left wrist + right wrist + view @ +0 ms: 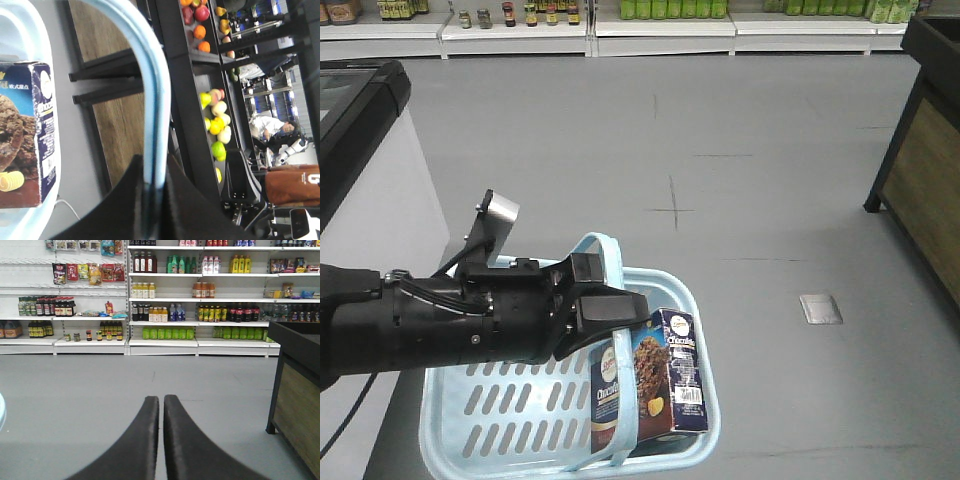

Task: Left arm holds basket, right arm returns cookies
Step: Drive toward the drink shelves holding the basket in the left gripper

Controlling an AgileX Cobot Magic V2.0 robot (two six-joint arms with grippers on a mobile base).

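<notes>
Shelving (165, 300) stocked with bottles and packets runs along the far wall, with bare grey floor (720, 150) in front of it. Dark wood-sided stand (930, 170) at the right edge; white counter (370, 200) at the left edge.

Left arm (440, 320) enters from the left side and lies roughly level, cables exposed, silver plate (502, 212) tilted up on top. It reaches over the basket (450, 400).

Left gripper (620, 308) is at the top of the hoop handle (610, 250). Wrist view: both black fingers (125, 205) pressed against the light blue bar, one each side, no gap visible.

Cookies (655, 385) stand upright inside the basket, in its right end, just beside the right wall. The handle crosses in front of the box face. Barcode side faces right.

Right gripper (161, 405) points level toward the shelving. Its fingers (140, 440) are drawn together, only a thin slit between them, nothing held. The box does not appear in that view.

Small metal floor plate (820, 308) lies right of the basket, well apart.
</notes>
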